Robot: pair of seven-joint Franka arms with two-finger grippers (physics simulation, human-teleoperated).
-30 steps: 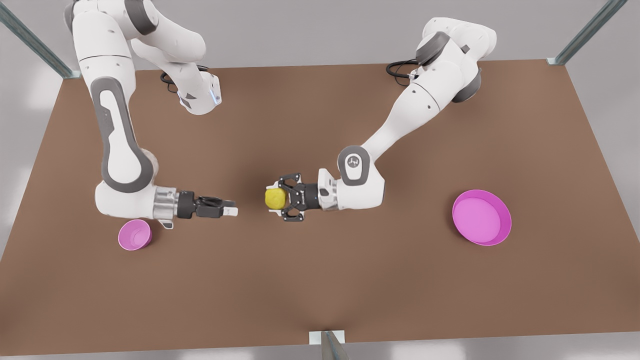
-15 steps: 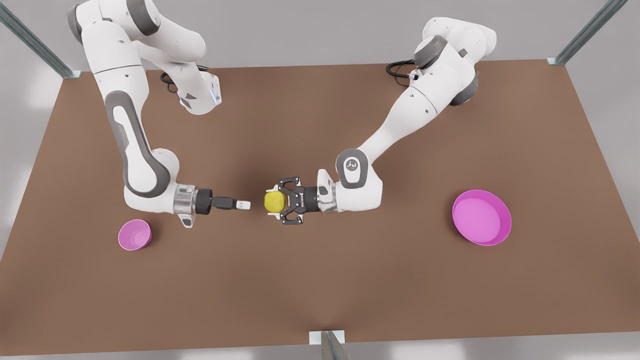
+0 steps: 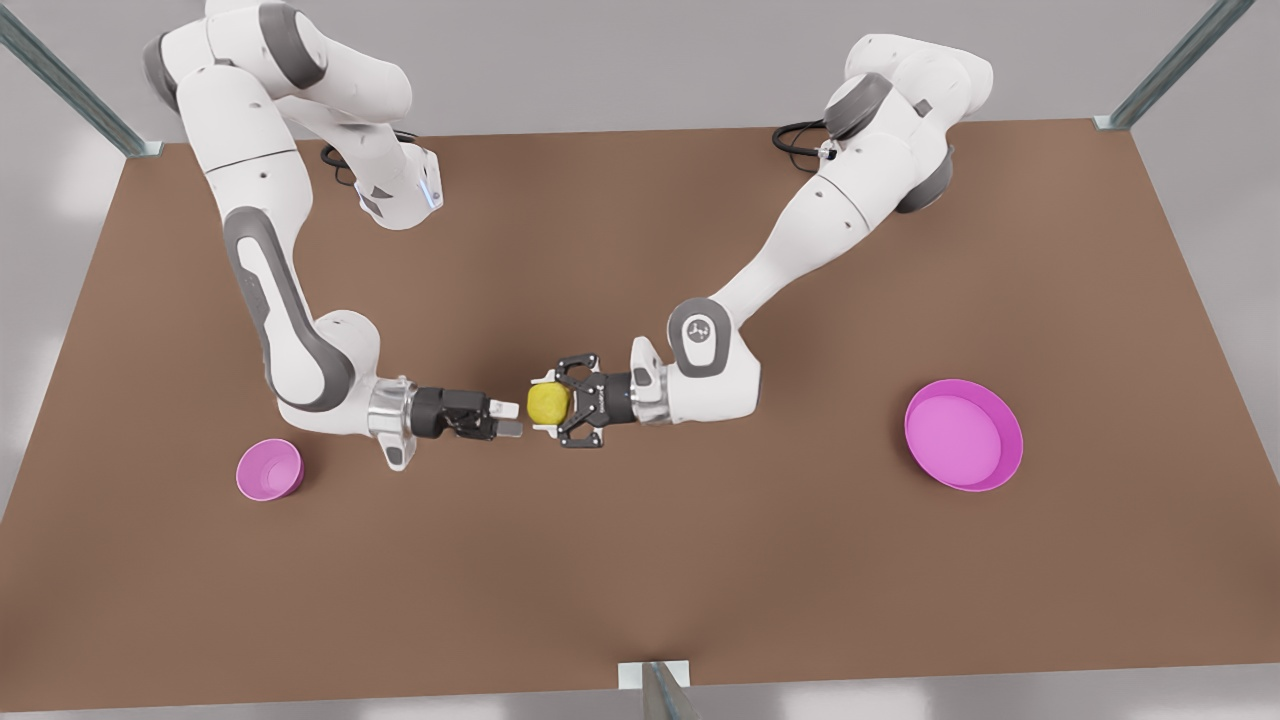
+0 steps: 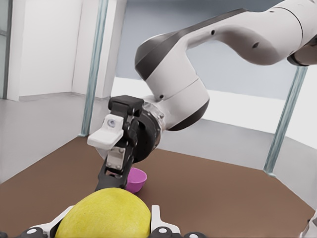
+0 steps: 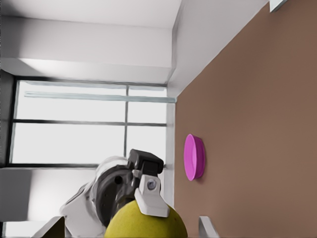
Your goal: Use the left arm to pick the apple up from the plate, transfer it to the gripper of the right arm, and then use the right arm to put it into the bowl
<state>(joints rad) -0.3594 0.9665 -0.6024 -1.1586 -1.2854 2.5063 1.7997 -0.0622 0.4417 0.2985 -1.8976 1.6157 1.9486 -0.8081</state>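
Note:
The yellow-green apple (image 3: 548, 402) hangs above the table's middle, and my left gripper (image 3: 545, 403), reaching in from the front view's right, is shut on it. My right gripper (image 3: 508, 417) comes from the front view's left and is open, its fingertips just short of the apple. In the left wrist view the apple (image 4: 106, 218) sits between my own fingers, with the right gripper (image 4: 111, 147) close behind it. The right wrist view shows the apple (image 5: 146, 223) with a left finger (image 5: 148, 196) across it. The plate (image 3: 963, 434) holds nothing. The bowl (image 3: 269, 469) stands under the right arm's elbow.
The brown table (image 3: 640, 560) has metal frame posts at its far corners and a bracket (image 3: 655, 680) at the near edge. The bowl (image 4: 135, 179) shows beyond the right gripper, and the plate (image 5: 193, 157) beyond the left arm.
My right gripper has moved toward the apple, turning at the wrist, and now sits right next to it. The left gripper with the apple has barely shifted.

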